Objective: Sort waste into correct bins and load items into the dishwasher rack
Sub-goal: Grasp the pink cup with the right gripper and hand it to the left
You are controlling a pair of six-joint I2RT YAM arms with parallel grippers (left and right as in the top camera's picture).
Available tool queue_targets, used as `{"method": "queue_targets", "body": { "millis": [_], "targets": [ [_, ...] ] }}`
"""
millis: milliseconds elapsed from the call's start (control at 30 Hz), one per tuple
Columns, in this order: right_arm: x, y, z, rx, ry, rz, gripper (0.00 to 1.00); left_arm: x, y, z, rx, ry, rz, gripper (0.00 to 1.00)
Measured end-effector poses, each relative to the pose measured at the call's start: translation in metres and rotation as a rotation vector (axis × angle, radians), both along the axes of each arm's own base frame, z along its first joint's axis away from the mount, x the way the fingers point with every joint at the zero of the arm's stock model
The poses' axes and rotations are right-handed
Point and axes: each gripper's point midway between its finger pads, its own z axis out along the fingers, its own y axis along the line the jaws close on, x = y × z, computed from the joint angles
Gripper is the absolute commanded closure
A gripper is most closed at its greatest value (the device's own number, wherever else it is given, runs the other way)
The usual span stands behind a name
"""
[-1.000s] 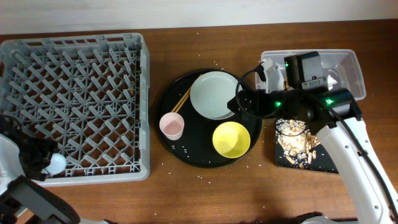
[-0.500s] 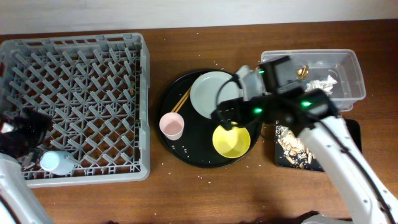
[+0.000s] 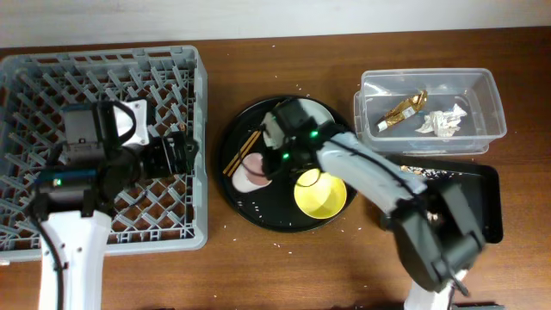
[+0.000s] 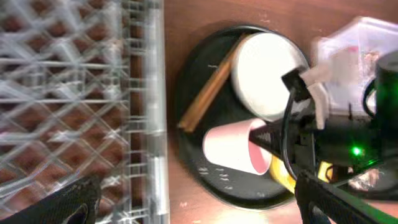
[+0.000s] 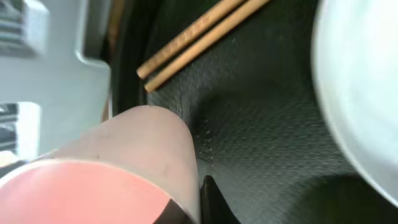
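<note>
The pink cup (image 3: 252, 175) lies tilted on the round black tray (image 3: 258, 211), and my right gripper (image 3: 265, 165) is shut on its rim. In the right wrist view the cup (image 5: 124, 168) fills the lower left, its wall pinched at the gripper (image 5: 196, 210). Chopsticks (image 3: 243, 151) lie just behind it; the grey-green plate (image 3: 325, 110) and yellow bowl (image 3: 323, 196) sit to the right. My left gripper (image 3: 179, 155) hovers open over the right side of the dishwasher rack (image 3: 103, 69). Its wrist view shows the cup (image 4: 231, 147), plate (image 4: 267, 71) and the gripper (image 4: 199, 190) with nothing between the fingers.
The clear tub (image 3: 482, 86) at the back right holds the gold wrapper (image 3: 405, 109) and white napkin (image 3: 443, 120). The shallow black tray (image 3: 473, 202) lies in front of it, partly under my right arm. Crumbs dot the wooden table.
My right arm swung left from the bins to the pink cup and shut on it, tipping it. My left gripper opened and moved from the rack's front left corner toward its right side.
</note>
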Motion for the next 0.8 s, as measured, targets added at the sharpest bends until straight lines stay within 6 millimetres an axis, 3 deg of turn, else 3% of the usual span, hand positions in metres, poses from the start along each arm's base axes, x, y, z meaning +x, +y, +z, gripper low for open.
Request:
{"method": "queue_targets", "body": {
  "millis": [33,100,133,200,233,300,400,567,633,667,800],
  "targets": [
    [0.004,-0.013,0.026,0.03,-0.024,-0.02,0.96,0.006,-0.011,0.001,-0.058,-0.009,-0.043,0.01],
    [0.003,-0.045,0.12,0.174,-0.18,-0.009,0.96,0.016,-0.05,0.01,-0.271,-0.026,-0.198,0.01],
    [-0.007,-0.058,0.172,0.292,-0.276,0.044,0.96,0.019,-0.072,0.027,-0.409,-0.075,-0.313,0.01],
    [-0.036,-0.082,0.25,0.483,-0.453,0.154,0.96,0.005,-0.102,0.065,-0.664,-0.142,-0.537,0.01],
    [-0.048,-0.08,0.264,0.534,-0.481,0.208,0.96,-0.005,-0.11,0.077,-0.736,-0.151,-0.606,0.01],
    [-0.072,-0.068,0.278,0.64,-0.49,0.345,0.96,-0.032,-0.135,0.097,-0.861,-0.133,-0.767,0.01],
    [-0.092,-0.053,0.284,0.723,-0.493,0.475,0.96,-0.058,-0.161,0.109,-0.925,-0.118,-0.917,0.04],
    [-0.086,-0.053,0.279,0.699,-0.515,0.475,0.96,-0.08,-0.184,0.111,-0.954,-0.063,-1.007,0.07],
    [-0.077,-0.052,0.276,0.676,-0.536,0.464,0.96,-0.082,-0.186,0.111,-0.956,-0.056,-1.014,0.2],
    [-0.071,-0.05,0.284,0.687,-0.587,0.469,0.96,-0.082,-0.186,0.111,-0.957,-0.054,-1.013,0.42],
    [-0.072,-0.05,0.287,0.709,-0.551,0.451,0.96,-0.081,-0.186,0.11,-0.953,-0.056,-1.01,0.55]
  ]
}}
